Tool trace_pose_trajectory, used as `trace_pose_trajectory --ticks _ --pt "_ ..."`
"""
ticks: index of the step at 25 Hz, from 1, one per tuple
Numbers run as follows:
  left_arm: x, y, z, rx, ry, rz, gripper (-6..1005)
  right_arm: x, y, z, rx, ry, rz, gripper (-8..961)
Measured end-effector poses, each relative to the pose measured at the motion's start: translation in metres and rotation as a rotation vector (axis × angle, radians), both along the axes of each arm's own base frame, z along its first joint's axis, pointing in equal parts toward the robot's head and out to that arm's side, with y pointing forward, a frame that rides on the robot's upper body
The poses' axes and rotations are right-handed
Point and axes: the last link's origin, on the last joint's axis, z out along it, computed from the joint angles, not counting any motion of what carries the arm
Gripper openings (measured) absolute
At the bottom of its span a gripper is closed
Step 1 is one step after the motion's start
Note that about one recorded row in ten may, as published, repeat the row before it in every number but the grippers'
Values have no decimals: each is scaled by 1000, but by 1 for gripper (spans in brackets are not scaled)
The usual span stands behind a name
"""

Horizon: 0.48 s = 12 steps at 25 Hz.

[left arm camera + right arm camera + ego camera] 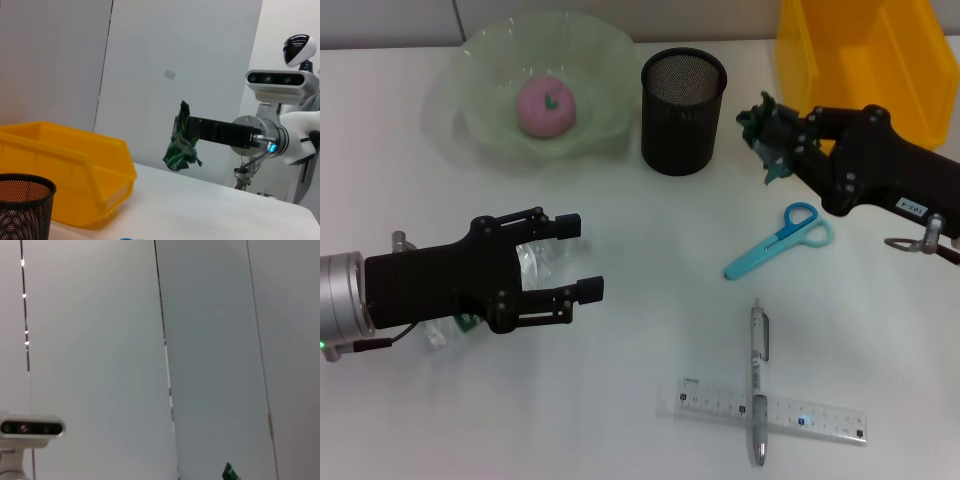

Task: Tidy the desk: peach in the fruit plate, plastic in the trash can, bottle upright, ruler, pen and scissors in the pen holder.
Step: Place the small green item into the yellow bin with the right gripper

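My right gripper is shut on a crumpled green plastic, held above the table between the black mesh pen holder and the yellow trash can. The left wrist view shows that plastic hanging from the right gripper. A pink peach lies in the green fruit plate. My left gripper is open over a clear bottle lying on its side. Blue scissors, a pen and a clear ruler lie on the table, the pen across the ruler.
The yellow trash can stands at the back right corner, right of the pen holder. The right wrist view shows a wall, a camera and a tip of the green plastic.
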Motion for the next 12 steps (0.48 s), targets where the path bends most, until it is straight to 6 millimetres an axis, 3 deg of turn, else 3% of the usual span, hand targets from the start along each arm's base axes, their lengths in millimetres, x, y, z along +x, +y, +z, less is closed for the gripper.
trace_pose_trajectory --ticks 12 --pt "0 -1 -1 -1 -9 4 798 14 10 13 327 99 -128 85"
